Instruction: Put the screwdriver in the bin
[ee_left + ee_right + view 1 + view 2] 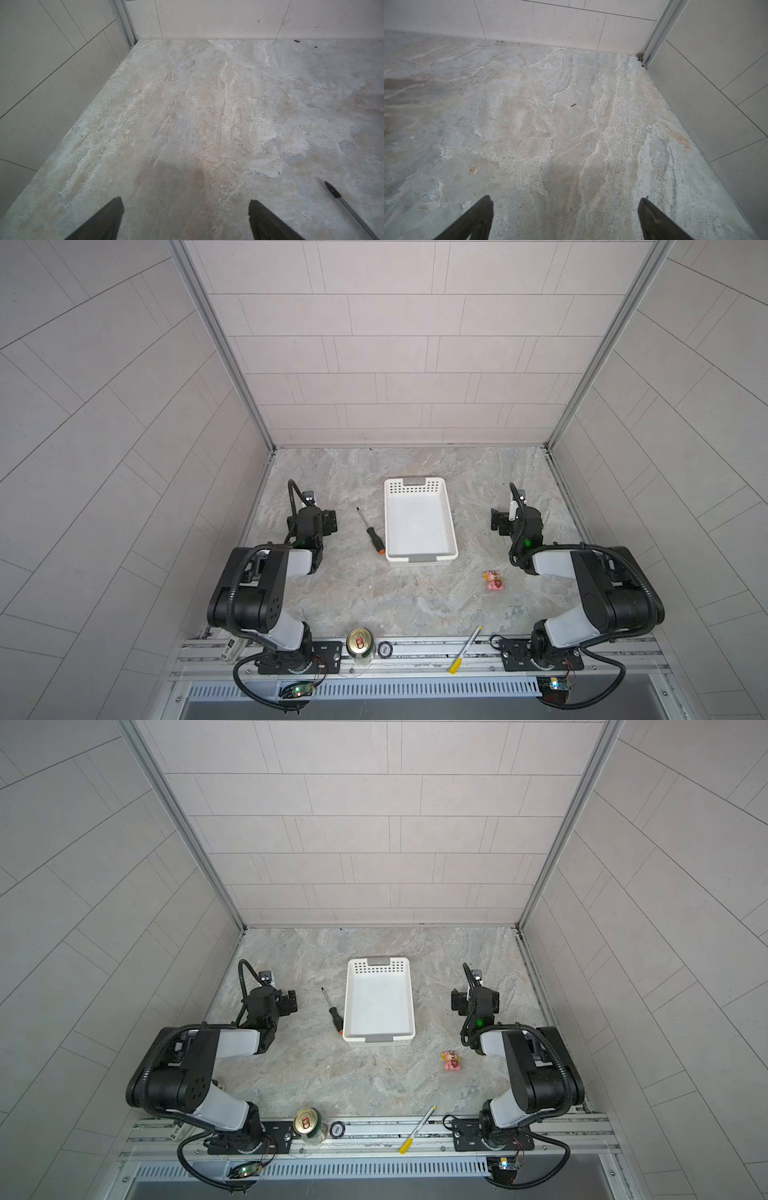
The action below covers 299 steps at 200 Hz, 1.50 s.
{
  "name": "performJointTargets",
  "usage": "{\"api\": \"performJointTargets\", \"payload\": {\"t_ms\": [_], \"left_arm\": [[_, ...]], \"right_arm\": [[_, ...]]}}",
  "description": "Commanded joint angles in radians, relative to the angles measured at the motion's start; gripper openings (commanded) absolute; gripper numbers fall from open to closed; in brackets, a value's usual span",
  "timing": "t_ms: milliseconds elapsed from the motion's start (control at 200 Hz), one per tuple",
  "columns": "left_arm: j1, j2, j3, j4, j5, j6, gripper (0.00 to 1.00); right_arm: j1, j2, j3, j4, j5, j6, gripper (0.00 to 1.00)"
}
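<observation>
In the left wrist view, the picture's edge is cutting off the screwdriver, leaving only its tip and shaft showing; its handle is lying out of frame. Both pincers' fingers are likewise running off their pictures' edges, showing tips only.

Black-handled screwdriver lies flat just beside the empty white bin.

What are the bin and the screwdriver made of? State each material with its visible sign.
Bin: seemingly white moulded plastic, smooth and matte, with perforated walls. Screwdriver: thin dark shaft, probably metal; black handle with orange butt, likely plastic or rubber, too small to tell.
</observation>
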Motion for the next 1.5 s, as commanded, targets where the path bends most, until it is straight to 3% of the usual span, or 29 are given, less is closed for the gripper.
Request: {"api": "performJointTargets", "payload": {"t_ms": [0,1281,1346,1426,1491], "left_arm": [[-0.001,-0.009,0.019,0.0,-0.013,0.009,1.0],[-0.005,-0.029,0.014,0.003,-0.049,0.002,1.0],[-0.011,-0.081,0.042,-0.091,-0.092,-0.012,1.0],[-0.013,-0.171,0.153,-0.382,-0.195,-0.094,1.0],[-0.015,-0.252,0.193,-0.523,-0.205,-0.164,1.0]], "right_arm": [[0.005,-0.002,0.007,-0.003,0.007,-0.015,1.0],[0.005,-0.002,0.007,-0.004,0.006,-0.015,1.0],[0.005,-0.002,0.007,-0.004,0.005,-0.015,1.0],[0.006,-0.002,0.007,-0.003,0.006,-0.015,1.0],[0.005,-0.001,0.007,-0.003,0.006,-0.015,1.0]]}}
